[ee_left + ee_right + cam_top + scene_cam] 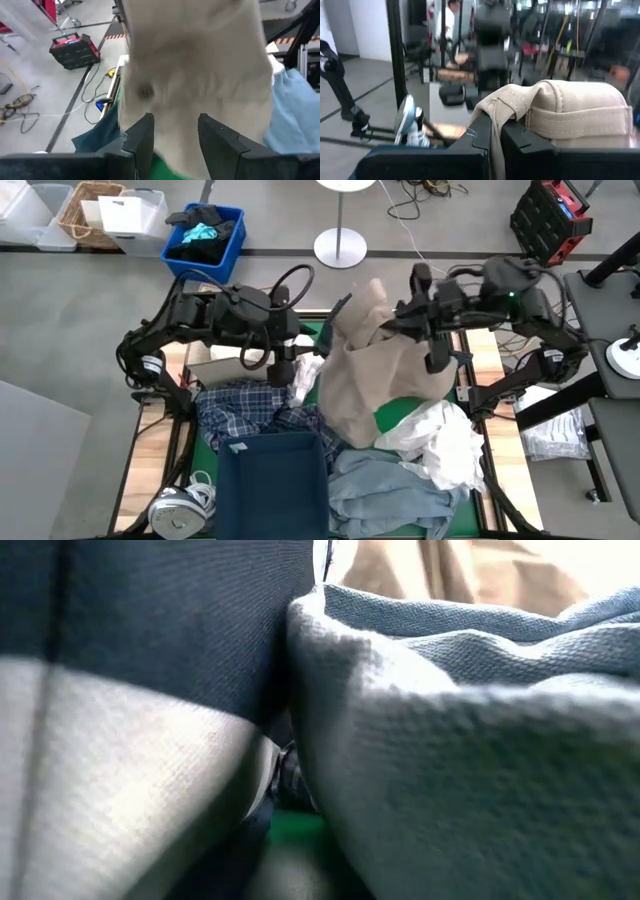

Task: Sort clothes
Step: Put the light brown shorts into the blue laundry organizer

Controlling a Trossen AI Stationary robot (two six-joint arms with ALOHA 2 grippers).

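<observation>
The tan trousers [375,370] hang lifted over the table's far middle, with my right gripper [392,320] shut on their top. My left gripper [292,368] is open at the trousers' left side. In the left wrist view its fingers [142,137] stand either side of the hanging tan cloth [195,75]. A blue-white plaid shirt [240,410] lies on the green mat [395,412]. A dark navy bin [272,480] and light blue denim [385,490] lie at the near edge. White shirts [440,442] are heaped at the right. My right gripper [495,135] pinches a stitched edge [496,112] of the tan trousers, right beside the waistband [575,120], between its two fingers. It comes about level from the table's right. The trousers hang below it, their lower part resting on the clothes on the table. My left gripper: I cannot tell whether it touches the trousers.
Past the far left edge stands a blue bin [232,242] holding a black and teal bundle [200,232], beside a wicker basket [88,210] and white boxes. A white lamp base [340,248] stands behind the table. Navy cloth [150,630] and denim [470,740] fill the low view.
</observation>
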